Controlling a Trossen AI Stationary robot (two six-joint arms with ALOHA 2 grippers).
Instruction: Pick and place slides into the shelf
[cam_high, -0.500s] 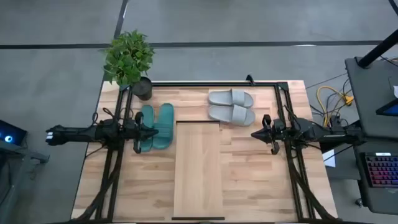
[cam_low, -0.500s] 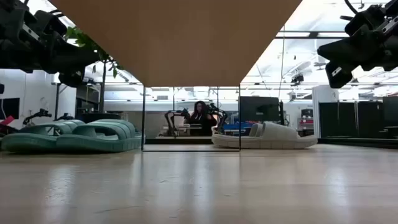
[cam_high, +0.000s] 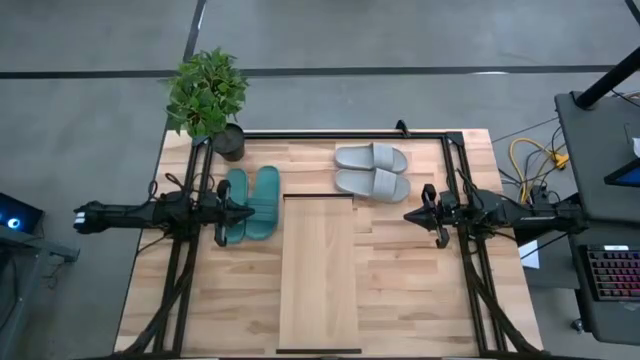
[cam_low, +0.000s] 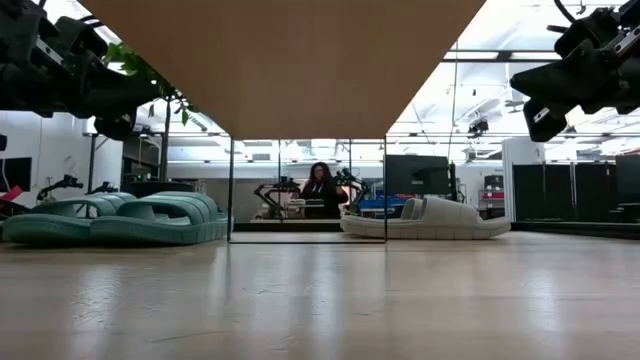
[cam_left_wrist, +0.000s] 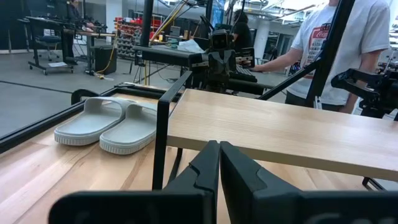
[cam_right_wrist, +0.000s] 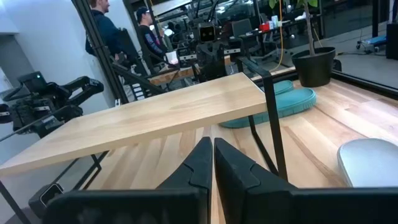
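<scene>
- Lying side by side on the surface (cam_high: 400, 290): teal slides (cam_high: 250, 204) just left of the shelf's (cam_high: 318, 272) far end, grey slides (cam_high: 372, 170) beyond its far right corner.
- Hovering over the teal pair: left hand (cam_high: 246, 213), fingers clenched together.
- Hanging right of the shelf, near the grey pair: right hand (cam_high: 410, 215), likewise clenched, gripping nothing.

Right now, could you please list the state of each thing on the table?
Teal slides: paired flat on the tabletop, not shelved.
Grey slides: paired flat on the tabletop, not shelved.
Shelf: raised on dark legs, top bare.
Left end effector: shut, holding nothing.
Right end effector: shut, holding nothing.
Potted plant: upright at the corner.
</scene>
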